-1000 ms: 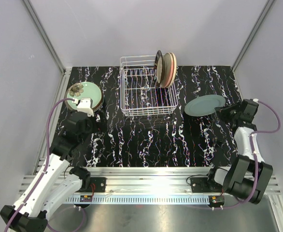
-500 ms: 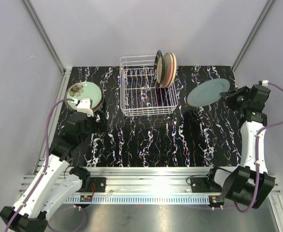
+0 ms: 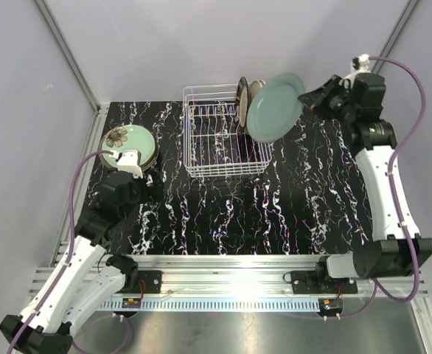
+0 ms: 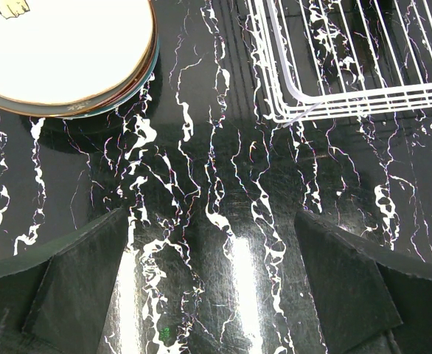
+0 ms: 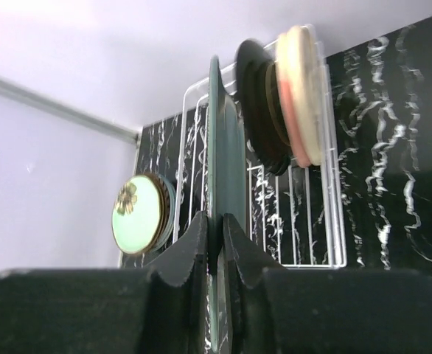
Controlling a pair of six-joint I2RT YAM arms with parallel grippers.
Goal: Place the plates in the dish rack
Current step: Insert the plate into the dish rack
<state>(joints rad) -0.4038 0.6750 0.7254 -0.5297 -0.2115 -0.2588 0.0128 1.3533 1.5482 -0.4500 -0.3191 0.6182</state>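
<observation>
The top view looks steeply down from above and behind the near edge, taking in the whole black white-veined worktop (image 3: 223, 214). The left wrist view sits low and close over the left side, facing down and toward the far edge. The right wrist view, raised near the far right corner, looks leftward along the edge of a grey-green round plate (image 5: 214, 147). All three share the white wire dish rack (image 3: 223, 174) (image 4: 334, 103) (image 5: 335, 221) and the flat stack of round plates topped in mint green (image 3: 127, 140) (image 4: 61, 51) (image 5: 136, 214).

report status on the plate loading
Right gripper shut on teal plate, aloft by dish rack. Left gripper open, near plate stack. Racked plates right behind it.
</observation>
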